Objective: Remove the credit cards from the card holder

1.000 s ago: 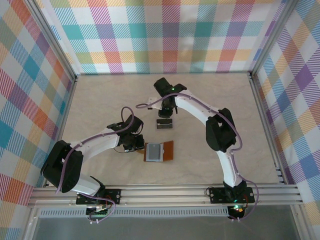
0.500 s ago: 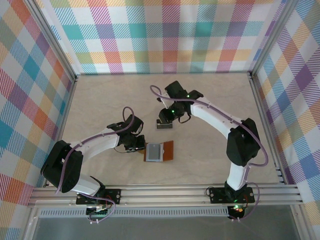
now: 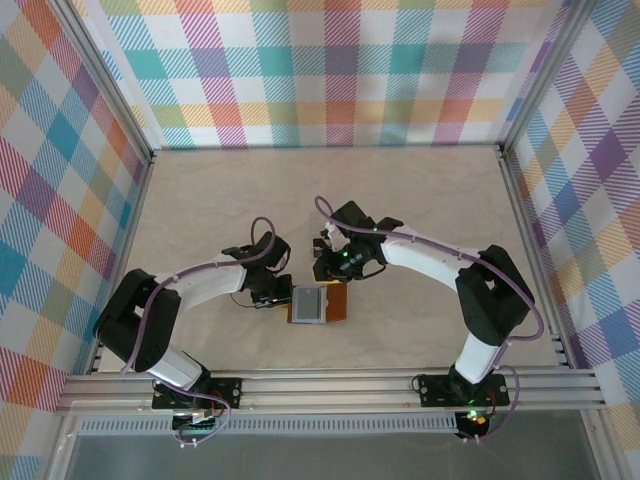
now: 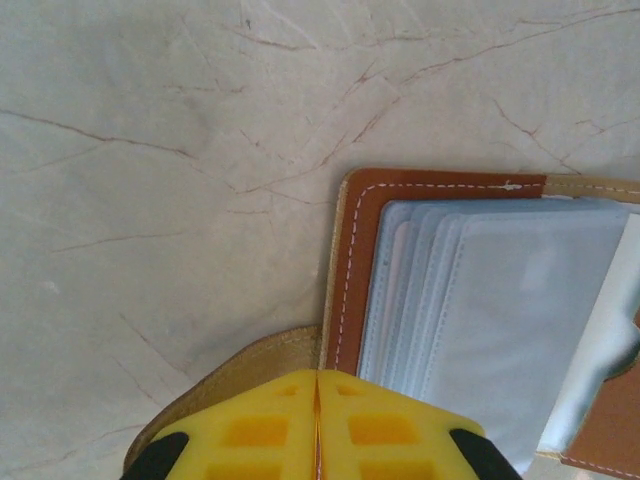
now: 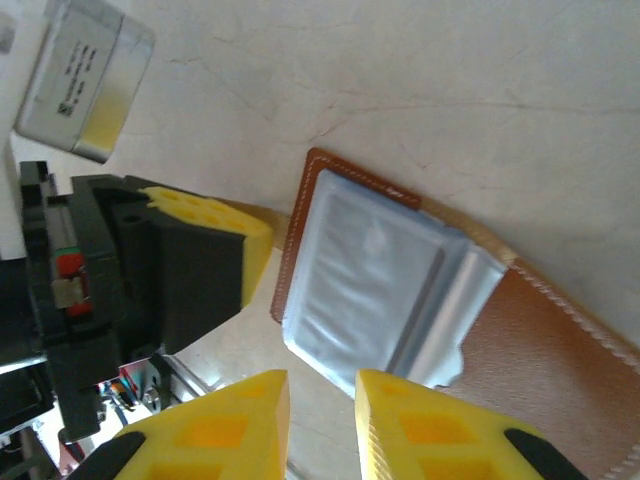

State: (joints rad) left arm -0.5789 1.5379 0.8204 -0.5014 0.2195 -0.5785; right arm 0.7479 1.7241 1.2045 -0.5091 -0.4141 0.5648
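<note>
The brown card holder [image 3: 338,301] lies open on the marble table, its grey-blue plastic sleeves [image 4: 520,310] facing up. My left gripper [image 3: 283,296] is shut on the wallet's tan side tab [image 4: 245,372], its yellow fingers [image 4: 260,430] pressed together at the wallet's left edge. My right gripper [image 3: 330,272] hovers just beyond the wallet's far edge. It stands open [image 5: 321,425], nothing between its fingers, looking down on the sleeves [image 5: 370,290] and the left gripper's finger [image 5: 215,240]. The credit cards are hidden; the right arm covers the spot behind the wallet.
Aluminium rails [image 3: 330,385] run along the near edge, with both arm bases bolted there. Plaid walls [image 3: 60,200] close in the left, right and far sides. Bare marble tabletop [image 3: 200,200] stretches behind and beside the arms.
My right gripper swung from the far middle of the table toward me, to the wallet's far edge, and now covers the cards lying there. The left gripper and wallet stayed put.
</note>
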